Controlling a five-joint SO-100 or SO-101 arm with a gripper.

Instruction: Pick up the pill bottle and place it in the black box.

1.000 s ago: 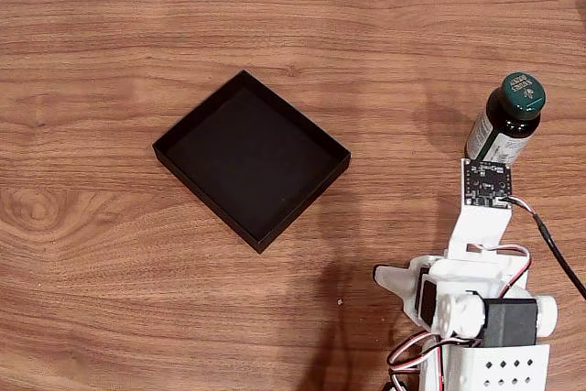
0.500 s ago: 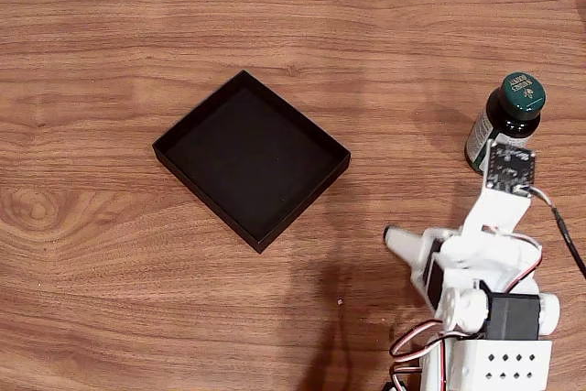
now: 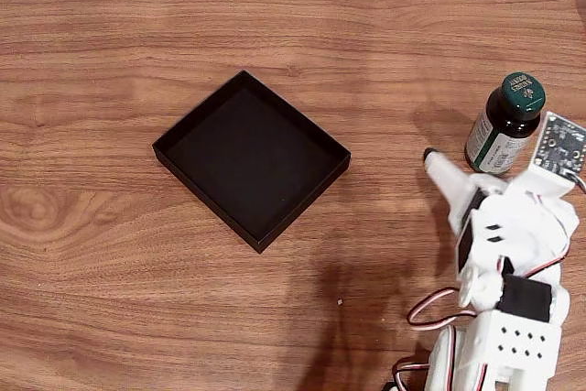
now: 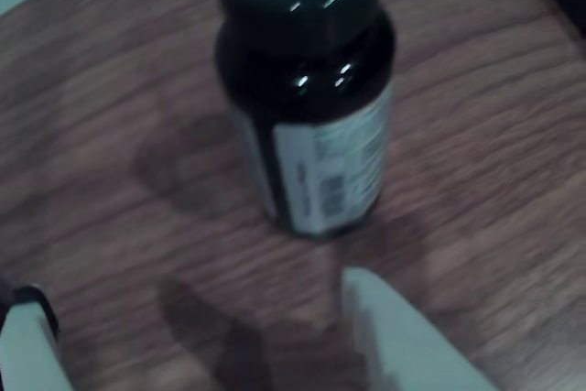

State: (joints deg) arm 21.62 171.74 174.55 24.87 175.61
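Near the right edge of the table [image 3: 110,309] in the fixed view, the pill bottle [image 3: 504,124] stands upright, well apart from the black box [image 3: 251,159] in the middle. Bare wood lies all around the box. The gripper [image 4: 211,331] is spread wide and holds nothing — the wrist view is blurry, both white fingers are cut off at the bottom edge, and the bottle stands just past them, untouched.

White arm [image 3: 508,254] at lower right of fixed view, reaching up and away from its base; gripper [image 4: 220,336] jaws spread wide, nothing between them; wrist view shows one white finger [image 4: 403,336] lower centre-right, the other at bottom-left corner.
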